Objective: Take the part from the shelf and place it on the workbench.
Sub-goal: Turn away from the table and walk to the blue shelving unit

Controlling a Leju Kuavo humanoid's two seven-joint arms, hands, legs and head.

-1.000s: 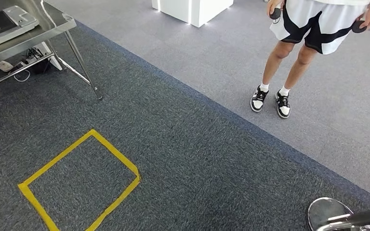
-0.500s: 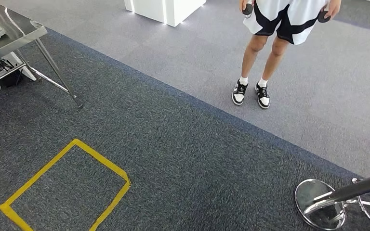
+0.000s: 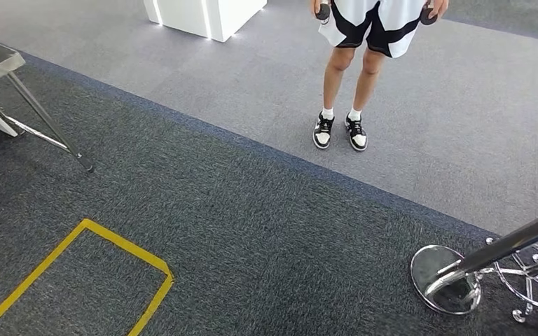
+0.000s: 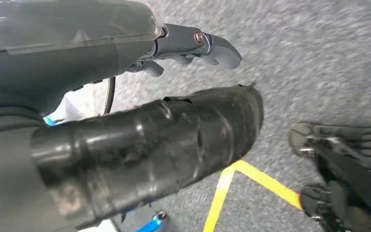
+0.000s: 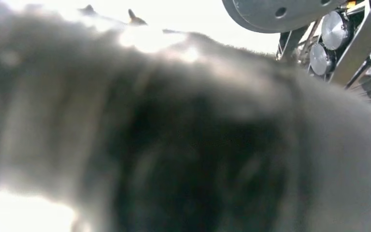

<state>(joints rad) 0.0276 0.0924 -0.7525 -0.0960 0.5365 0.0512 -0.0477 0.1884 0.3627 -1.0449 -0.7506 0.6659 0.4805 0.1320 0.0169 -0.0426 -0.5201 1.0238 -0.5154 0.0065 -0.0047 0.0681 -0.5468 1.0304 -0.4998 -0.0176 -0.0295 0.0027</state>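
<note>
Trouble spots first, since nothing's in hand yet; left robot hand (image 4: 125,72) hanging over the carpet (image 3: 266,231) with thumb and fingers spread and nothing between them; right robot hand (image 5: 183,145) just a dark blur up close, so can't tell if it's spread, closed or carrying anything; can't tell where the part is either, so probably not fetched yet, though that blur could be hiding something.

Biggest worry: the chrome stand (image 3: 445,280) at near right, round base on the floor and pole leaning out; easy to clip with a foot or a swinging right arm on a turn that way; would tip or at least rattle.

Also a person (image 3: 343,70) standing at the far middle on the lighter carpet; well apart for now, but in the way of any step straight ahead.

Corner and leg of the table (image 3: 49,126) at far left; could snag the left arm if cut too close.

Yellow tape square (image 3: 112,241) at near left looks like a standing mark; missing it would likely throw off the reach later.
</note>
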